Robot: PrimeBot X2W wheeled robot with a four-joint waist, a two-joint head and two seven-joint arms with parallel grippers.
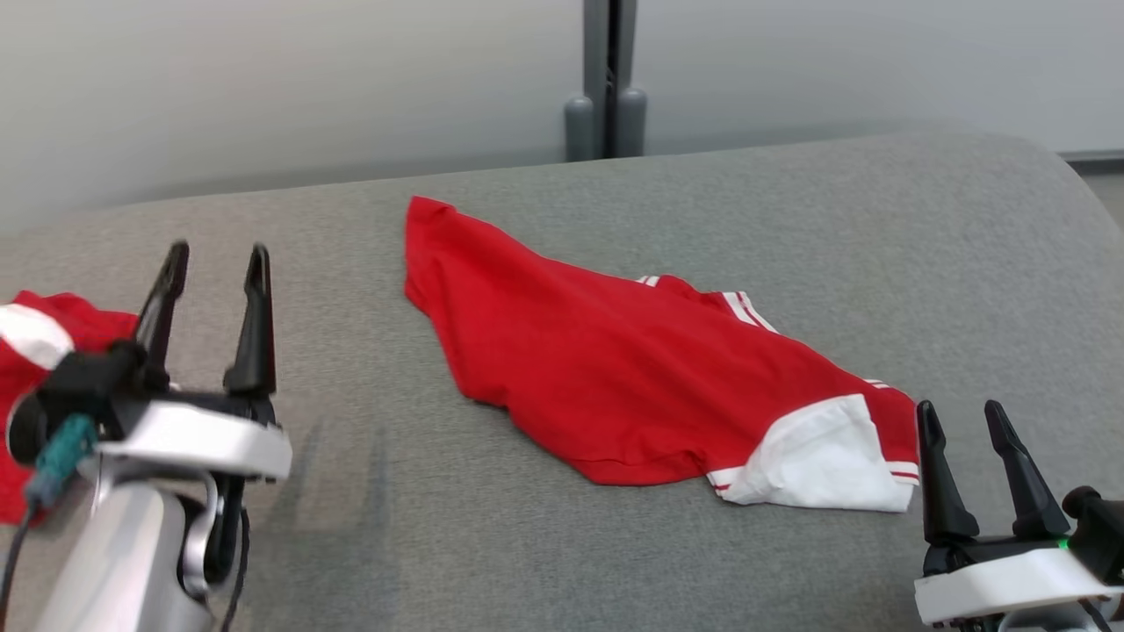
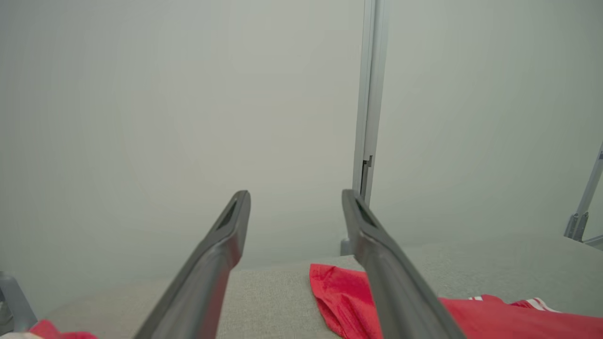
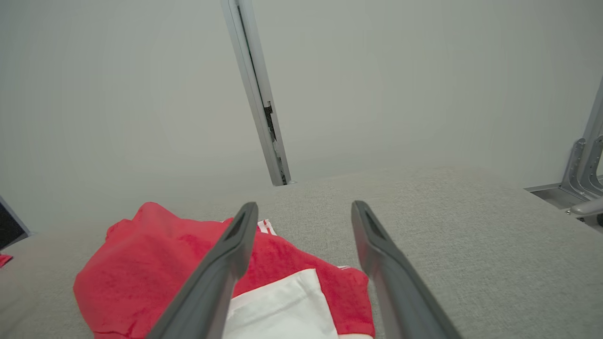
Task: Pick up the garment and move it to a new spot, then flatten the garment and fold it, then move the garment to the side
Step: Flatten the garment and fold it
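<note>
A red garment [image 1: 615, 369] with white trim lies crumpled across the middle of the grey padded surface [image 1: 878, 228]; its white sleeve end points toward the front right. My left gripper [image 1: 217, 263] hovers open at the left, well apart from the garment, with nothing between its fingers. My right gripper [image 1: 961, 412] stands open at the lower right, just beside the white sleeve. Between the left gripper's fingers [image 2: 221, 254] in the left wrist view is the garment [image 2: 339, 296]. The right wrist view looks past the right gripper [image 3: 304, 207] at the garment [image 3: 155, 263] and its white patch.
Another red and white cloth [image 1: 35, 351] lies at the surface's left edge, behind my left wrist. A grey post [image 1: 606, 79] rises behind the surface against a pale wall. Metal brackets [image 3: 584, 165] stand off the surface's right side.
</note>
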